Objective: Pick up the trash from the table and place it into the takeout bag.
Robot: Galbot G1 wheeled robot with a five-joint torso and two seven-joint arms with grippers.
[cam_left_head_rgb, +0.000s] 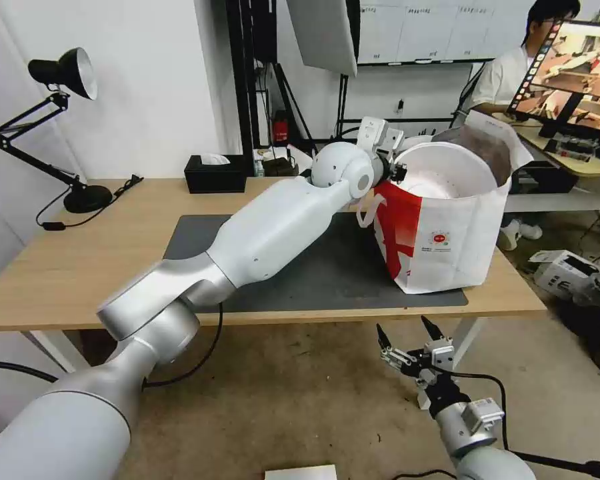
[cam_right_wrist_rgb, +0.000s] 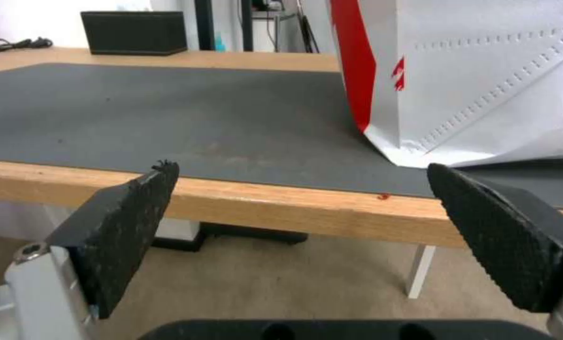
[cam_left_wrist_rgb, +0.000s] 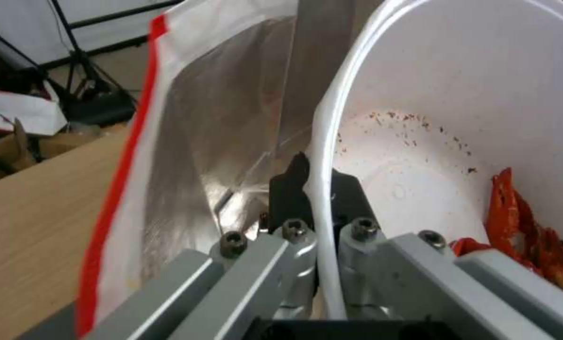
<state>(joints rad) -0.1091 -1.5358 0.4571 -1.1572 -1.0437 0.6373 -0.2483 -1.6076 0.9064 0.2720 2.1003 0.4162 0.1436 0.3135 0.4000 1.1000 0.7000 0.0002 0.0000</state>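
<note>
Reaching across the dark grey mat [cam_left_head_rgb: 327, 273], the left gripper [cam_left_wrist_rgb: 319, 189] pinches the rim of the white round bowl [cam_left_wrist_rgb: 470, 118], one black finger on each side of the wall; red shells [cam_left_wrist_rgb: 526, 236] lie inside. Bowl sits tilted in the mouth of the red-and-white takeout bag [cam_left_head_rgb: 447, 240], foil lining [cam_left_wrist_rgb: 218, 141] alongside. Right gripper [cam_left_head_rgb: 405, 340]: below the table's [cam_left_head_rgb: 67, 267] front edge, fingers spread wide, empty.
</note>
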